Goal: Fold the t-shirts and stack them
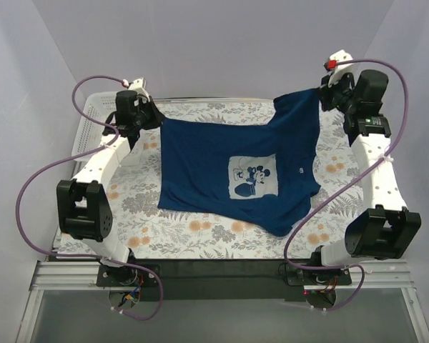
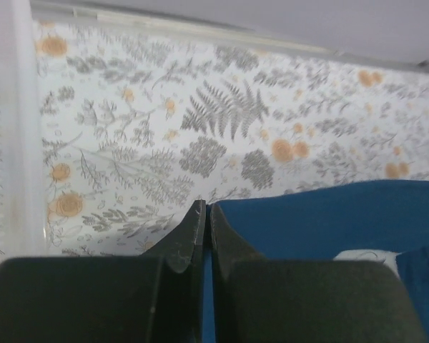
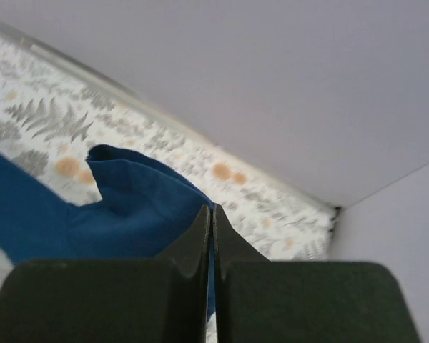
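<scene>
Jaws on both arms are pinched shut on the dark navy t-shirt (image 1: 200, 161): left jaws at its far-left corner, right jaws at its far-right corner. It hangs stretched along the far edge of the floral surface (image 1: 200, 232). The pale chest graphic (image 1: 252, 177) shows a cartoon mouse, with any lettering too small to read.

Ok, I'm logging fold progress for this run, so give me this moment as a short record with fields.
garment: dark navy blue short-sleeved cotton t-shirt, unfolded, spread between both grippers
print: pale blue and white chest graphic, facing up
left gripper: shut on one far corner
right gripper: shut on the other far corner
surface: floral tablecloth under the shirt
folds done: none
</scene>
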Motion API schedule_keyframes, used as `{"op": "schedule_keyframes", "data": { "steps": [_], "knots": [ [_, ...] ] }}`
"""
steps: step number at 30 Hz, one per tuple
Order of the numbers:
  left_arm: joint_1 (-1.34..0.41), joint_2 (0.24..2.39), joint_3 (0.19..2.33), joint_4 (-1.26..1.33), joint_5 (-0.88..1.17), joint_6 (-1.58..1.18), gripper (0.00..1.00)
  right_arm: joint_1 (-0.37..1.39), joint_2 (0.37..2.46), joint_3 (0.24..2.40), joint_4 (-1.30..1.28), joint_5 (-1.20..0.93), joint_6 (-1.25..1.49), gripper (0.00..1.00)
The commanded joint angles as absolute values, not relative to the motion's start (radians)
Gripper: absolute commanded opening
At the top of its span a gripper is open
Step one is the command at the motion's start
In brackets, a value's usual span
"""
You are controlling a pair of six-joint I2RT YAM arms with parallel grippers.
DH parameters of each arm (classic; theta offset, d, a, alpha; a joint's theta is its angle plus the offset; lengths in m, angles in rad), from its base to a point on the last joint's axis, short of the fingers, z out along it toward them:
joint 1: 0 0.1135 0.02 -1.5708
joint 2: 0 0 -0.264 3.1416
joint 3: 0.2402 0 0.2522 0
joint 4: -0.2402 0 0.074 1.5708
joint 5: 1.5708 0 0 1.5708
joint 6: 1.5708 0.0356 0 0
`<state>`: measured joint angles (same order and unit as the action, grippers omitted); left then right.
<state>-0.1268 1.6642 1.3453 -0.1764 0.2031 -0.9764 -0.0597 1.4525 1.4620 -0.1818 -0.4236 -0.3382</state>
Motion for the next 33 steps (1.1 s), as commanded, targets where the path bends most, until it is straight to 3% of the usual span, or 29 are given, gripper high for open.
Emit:
{"op": "schedule_keyframes", "data": {
  "steps": [1,10,16,26,33],
  "knots": [
    [-0.103,1.474,1.384,-0.095,0.215,-0.995,0.00,-0.069,1.393,1.642,-0.205,-0.338,-0.394,0.01],
    [-0.089,1.131,1.370,-0.012,0.172,-1.020,0.00,-0.135,1.387,2.177,-0.328,-0.345,-0.316,0.01],
    [-0.089,0.945,1.368,0.049,0.132,-1.038,0.00,-0.138,1.312,2.381,-0.315,-0.324,-0.235,0.01],
    [-0.089,0.799,1.436,0.045,0.032,-1.063,0.00,-0.138,1.183,2.431,-0.192,-0.265,-0.190,0.01],
    [-0.089,0.856,1.322,0.034,-0.018,-1.035,0.00,-0.138,1.184,2.156,-0.183,-0.311,-0.229,0.01]
  ]
}}
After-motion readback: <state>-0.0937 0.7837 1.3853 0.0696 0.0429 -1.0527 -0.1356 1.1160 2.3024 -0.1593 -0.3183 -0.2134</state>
